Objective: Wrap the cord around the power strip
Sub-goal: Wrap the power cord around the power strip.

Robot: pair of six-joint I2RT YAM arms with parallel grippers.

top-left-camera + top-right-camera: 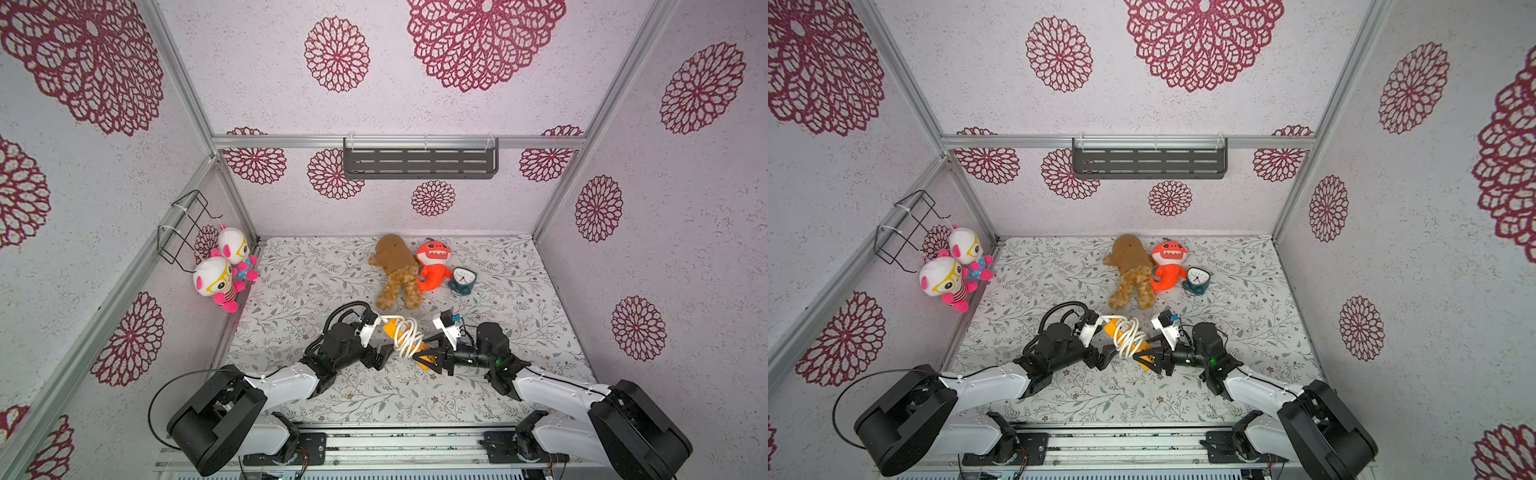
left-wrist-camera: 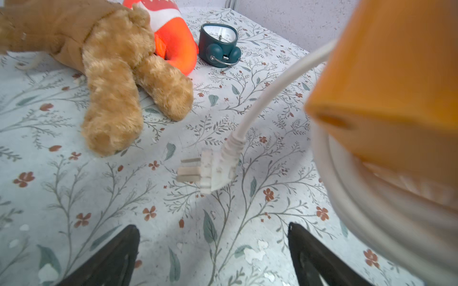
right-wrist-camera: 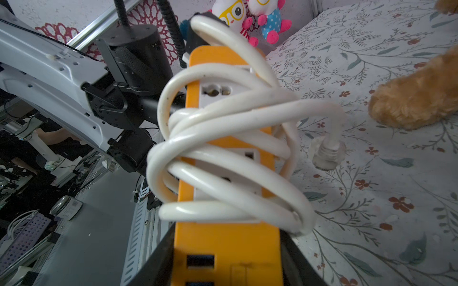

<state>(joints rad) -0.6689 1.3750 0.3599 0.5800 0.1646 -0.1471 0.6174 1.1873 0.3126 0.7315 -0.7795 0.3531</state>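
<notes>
The orange-yellow power strip (image 1: pixel 390 328) (image 1: pixel 1111 328) hangs above the table's middle, with the white cord (image 1: pixel 405 337) (image 1: pixel 1128 338) coiled around it in several loose loops. My right gripper (image 1: pixel 432 359) (image 3: pixel 226 247) is shut on the strip's USB end (image 3: pixel 228 242); the loops (image 3: pixel 223 138) cross its socket faces. The plug (image 2: pixel 213 170) (image 3: pixel 327 153) dangles free beside the strip, on a short length of cord (image 2: pixel 272 91). My left gripper (image 1: pixel 380 358) (image 2: pixel 213 237) stands open just left of the strip (image 2: pixel 386 81), with nothing between its fingers.
A brown plush (image 1: pixel 397 270), an orange shark plush (image 1: pixel 432 266) and a small dark clock (image 1: pixel 461 280) lie behind the grippers. Two white-and-pink dolls (image 1: pixel 224 270) hang by a wire basket (image 1: pixel 187 226) on the left wall. A grey shelf (image 1: pixel 419 162) is on the back wall.
</notes>
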